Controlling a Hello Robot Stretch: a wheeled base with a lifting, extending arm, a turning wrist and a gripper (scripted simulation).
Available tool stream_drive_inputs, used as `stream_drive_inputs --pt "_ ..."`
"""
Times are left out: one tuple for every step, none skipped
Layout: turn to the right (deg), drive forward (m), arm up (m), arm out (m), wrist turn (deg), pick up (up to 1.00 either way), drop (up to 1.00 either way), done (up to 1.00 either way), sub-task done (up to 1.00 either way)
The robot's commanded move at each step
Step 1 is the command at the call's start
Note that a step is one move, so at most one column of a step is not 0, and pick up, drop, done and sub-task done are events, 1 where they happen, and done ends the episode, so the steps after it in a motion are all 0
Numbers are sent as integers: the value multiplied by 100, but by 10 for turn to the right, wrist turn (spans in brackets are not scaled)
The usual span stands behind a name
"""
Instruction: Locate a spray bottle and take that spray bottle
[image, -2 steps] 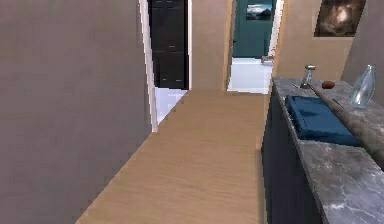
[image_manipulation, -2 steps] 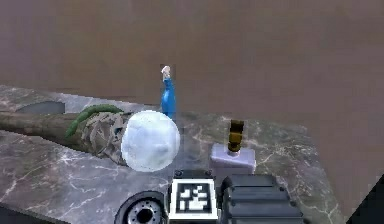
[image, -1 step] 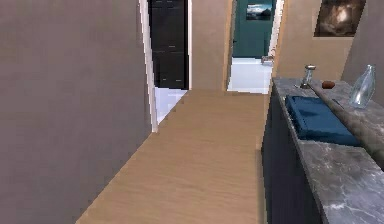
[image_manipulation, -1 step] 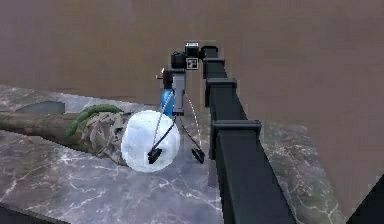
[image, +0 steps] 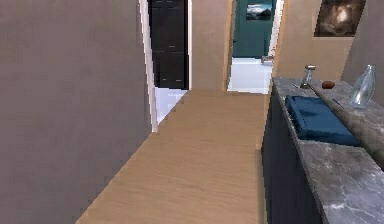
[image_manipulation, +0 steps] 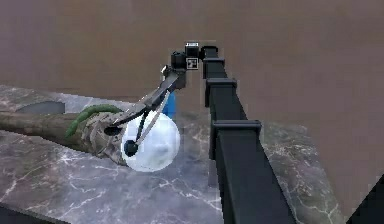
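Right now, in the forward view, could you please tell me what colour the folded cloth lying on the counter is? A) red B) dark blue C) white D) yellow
B: the folded cloth lying on the marble-topped counter at the forward view's right is dark blue.

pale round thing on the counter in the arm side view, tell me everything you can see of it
The pale round thing is a whitish, faintly blue, glassy-looking bulb with a small blue part at its top; it may be the spray bottle. It sits on the grey marbled countertop, against the end of a brown and green mottled thing lying flat. The gripper reaches across its near side; I cannot tell whether it holds anything.
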Motion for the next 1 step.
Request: stream_drive_inputs --pt "0 0 0 0 450 0 0 0 0"
